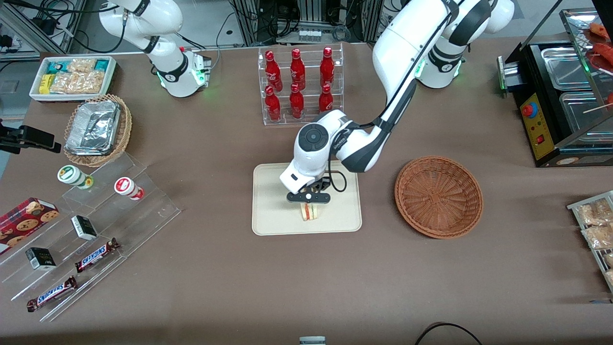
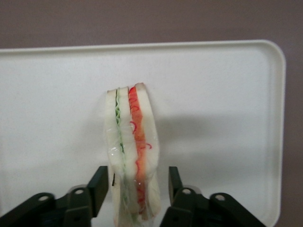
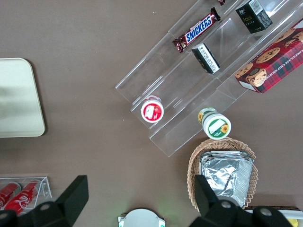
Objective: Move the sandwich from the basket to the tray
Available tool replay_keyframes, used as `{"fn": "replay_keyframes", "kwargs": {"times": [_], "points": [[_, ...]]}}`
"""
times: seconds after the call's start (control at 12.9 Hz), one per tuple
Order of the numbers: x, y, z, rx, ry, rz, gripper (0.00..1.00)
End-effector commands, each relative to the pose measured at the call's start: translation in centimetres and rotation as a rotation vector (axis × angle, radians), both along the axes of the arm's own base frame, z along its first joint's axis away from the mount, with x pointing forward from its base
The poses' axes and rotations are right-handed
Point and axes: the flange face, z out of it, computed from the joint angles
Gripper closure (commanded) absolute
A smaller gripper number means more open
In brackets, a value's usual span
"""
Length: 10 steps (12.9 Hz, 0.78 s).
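The sandwich stands on its edge on the cream-white tray, in the middle of the tray. My left gripper is right above it, fingers pointing down. In the left wrist view the sandwich shows white bread with green and red-orange layers, upright on the tray. The gripper is open, with one finger on each side of the sandwich and a small gap at each. The reddish-brown basket sits empty beside the tray, toward the working arm's end. The tray's corner shows in the right wrist view.
A clear rack of red bottles stands farther from the front camera than the tray. A tan basket with a foil container, a white snack box and clear stepped shelves with snacks lie toward the parked arm's end. A black food warmer stands at the working arm's end.
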Motion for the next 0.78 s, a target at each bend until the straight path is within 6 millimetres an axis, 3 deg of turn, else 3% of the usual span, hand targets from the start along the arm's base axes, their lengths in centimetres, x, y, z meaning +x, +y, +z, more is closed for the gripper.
{"fn": "replay_keyframes", "kwargs": {"times": [0.0, 0.16, 0.31, 0.47, 0.7], "points": [[0.3, 0.5, 4.4, 0.007, -0.037, -0.001, 0.0], [0.9, 1.9, 9.1, -0.001, -0.06, 0.043, 0.0], [2.8, 5.9, 14.4, 0.01, -0.069, 0.128, 0.0], [4.9, 12.0, 19.8, -0.006, -0.091, 0.211, 0.0], [4.9, 20.1, 25.2, -0.011, -0.134, 0.3, 0.0]]}}
